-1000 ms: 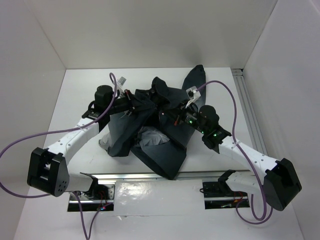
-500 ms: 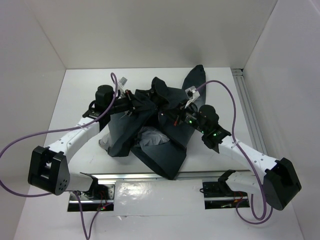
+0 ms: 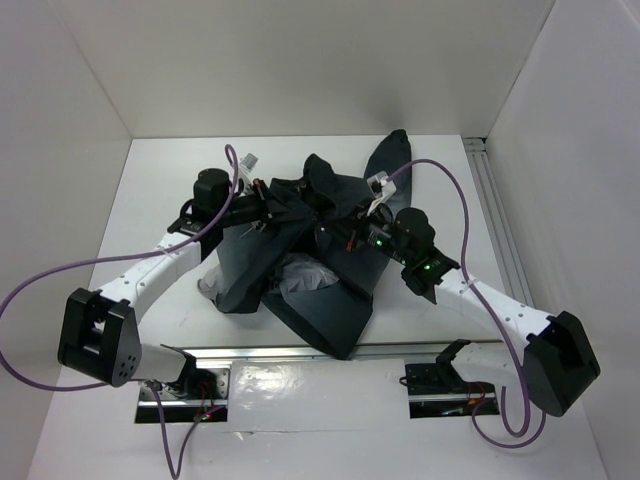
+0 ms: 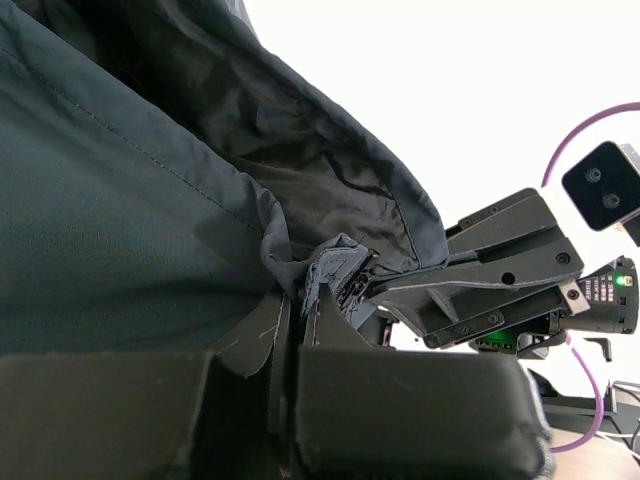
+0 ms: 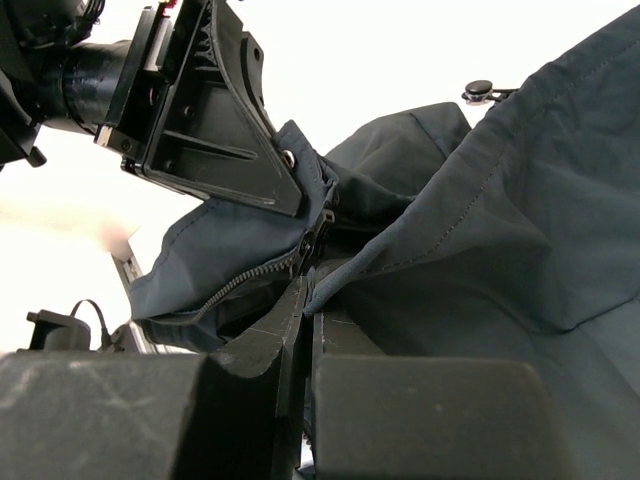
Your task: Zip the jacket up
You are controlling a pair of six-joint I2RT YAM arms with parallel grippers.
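White walls (image 3: pixel 300 70) all round, white counter (image 3: pixel 150 190) beneath. Heaped at mid-counter between the two arms: jacket (image 3: pixel 335 300), dark shell crumpled, pale lining (image 3: pixel 300 272) showing at the near side, a long flap (image 3: pixel 392 152) trailing off to the far right. Raised at its far part into a ridge and pinched there from both sides. Zipper (image 5: pixel 250 285), from the right wrist, a toothed line along one front edge, running from just ahead of the fingertips down toward the lower left. Clenched on a fold of cloth at that edge: right fingers (image 5: pixel 430 420), fabric squeezed in the slit between them. Clenched likewise on a bunched seam with zipper teeth at its tip: left fingers (image 4: pixel 420 410). Almost tip to tip, the two grips, left arm reaching in from the left, right arm from the right, neither plainly nearer. By the look of it, both front edges gathered but not yet joined; slider not made out. Coming move likely turning on bringing the two edge ends together in line with that toothed axis.
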